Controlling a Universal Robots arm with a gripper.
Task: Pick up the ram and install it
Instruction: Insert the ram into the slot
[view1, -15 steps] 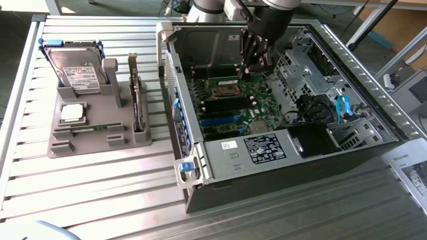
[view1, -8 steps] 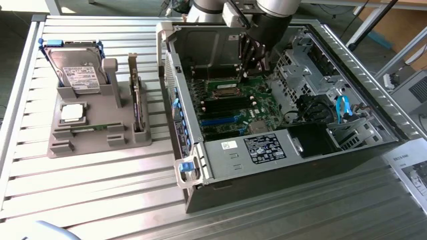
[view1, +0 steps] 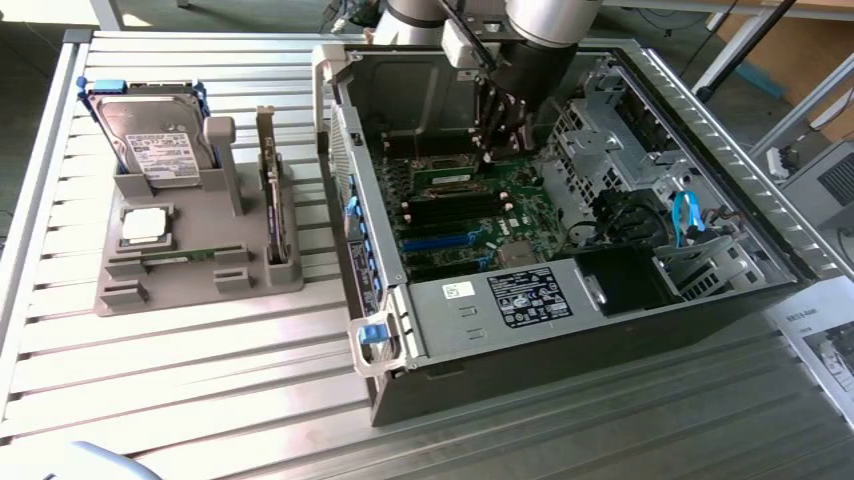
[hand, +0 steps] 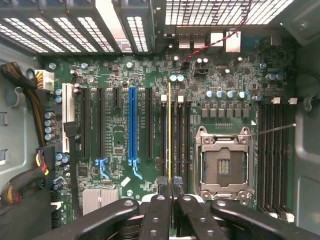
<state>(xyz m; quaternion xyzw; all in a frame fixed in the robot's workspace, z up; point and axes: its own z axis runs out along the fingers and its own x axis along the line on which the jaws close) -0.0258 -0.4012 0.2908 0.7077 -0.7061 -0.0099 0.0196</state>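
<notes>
The gripper (hand: 170, 185) is clenched on the ram (hand: 169, 130), held edge-on over the memory slots (hand: 187, 135) beside the processor socket (hand: 222, 165), at the exterior view's upper middle; it seems light, stiff and fragile, best gripped by its flat sides.

We see a green printed motherboard (hand: 120, 135) with one blue plastic slot (hand: 132, 125), a thin ram stick (hand: 169, 130) edged yellow-green, a black metal gripper (hand: 170, 184), and a grey moulded holder (view1: 174, 265) on a striped silver ribbed table (view1: 200, 380).
</notes>
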